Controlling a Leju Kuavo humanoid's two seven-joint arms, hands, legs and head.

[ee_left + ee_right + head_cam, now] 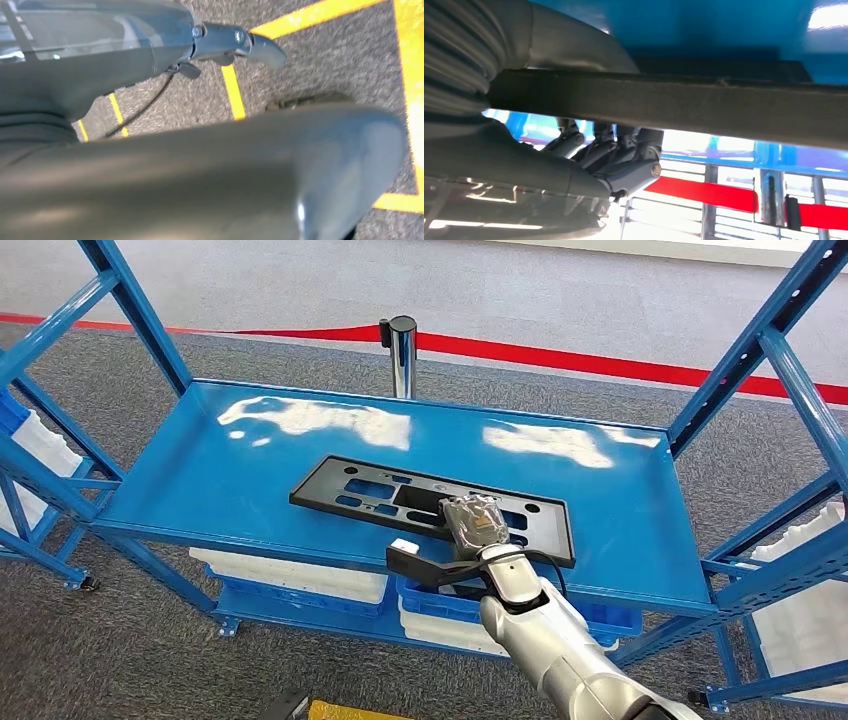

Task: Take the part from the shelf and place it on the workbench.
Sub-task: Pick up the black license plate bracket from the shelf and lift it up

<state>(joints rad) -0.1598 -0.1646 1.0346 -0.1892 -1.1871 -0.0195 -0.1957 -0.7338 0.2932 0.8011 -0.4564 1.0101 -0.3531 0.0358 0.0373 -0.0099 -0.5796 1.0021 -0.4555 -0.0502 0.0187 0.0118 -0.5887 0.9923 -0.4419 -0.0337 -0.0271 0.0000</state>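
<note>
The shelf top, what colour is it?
Glossy blue, clearest in the head view: shelf.

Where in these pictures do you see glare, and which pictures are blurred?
Head view: sharp, with white glare patches on the blue shelf behind the black part. Left wrist view: motion-blurred, yellow floor lines smeared. Right wrist view: overexposed background, the dark part edge close and soft.

The flat black part [432, 508], full of cutouts, is held by the right hand above the blue shelf [250, 470].
</note>
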